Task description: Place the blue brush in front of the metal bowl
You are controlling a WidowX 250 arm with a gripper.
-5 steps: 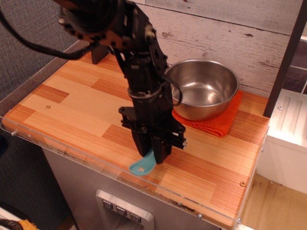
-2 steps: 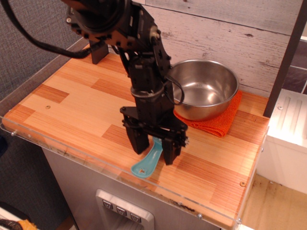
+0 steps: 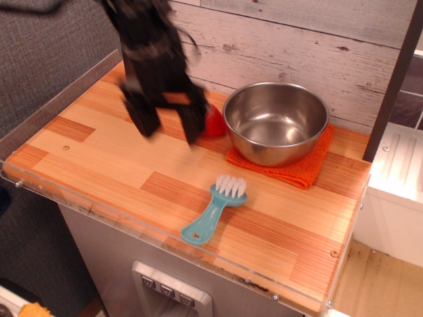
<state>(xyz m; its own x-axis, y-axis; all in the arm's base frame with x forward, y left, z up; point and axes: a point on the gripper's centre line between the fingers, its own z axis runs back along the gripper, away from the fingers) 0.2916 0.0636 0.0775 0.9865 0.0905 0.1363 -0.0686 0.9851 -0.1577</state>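
— Looking nearest first: what sits at six o'clock on the counter?

— My blue brush (image 3: 213,210). It lies flat on the wooden counter (image 3: 99,152), bristles up toward twelve, handle tip running down toward seven and ending close to the clear front lip (image 3: 132,228). That is my first worry, I think: a nudge on the handle could send it over the edge.

— And beyond it?

— At one o'clock from the brush, the metal bowl (image 3: 276,122) rests on an orange cloth (image 3: 297,168). Brush and cloth are near but apart, so the brush looks placed in front of the bowl.

— Your gripper?

— My gripper (image 3: 167,125) hangs at eleven o'clock from the brush, well apart, fingers spread wide and holding nothing. It is motion-blurred. A red strawberry toy (image 3: 214,123) sits just behind its right finger, touching the bowl's left side; a careless swing could knock it or rattle the bowl.
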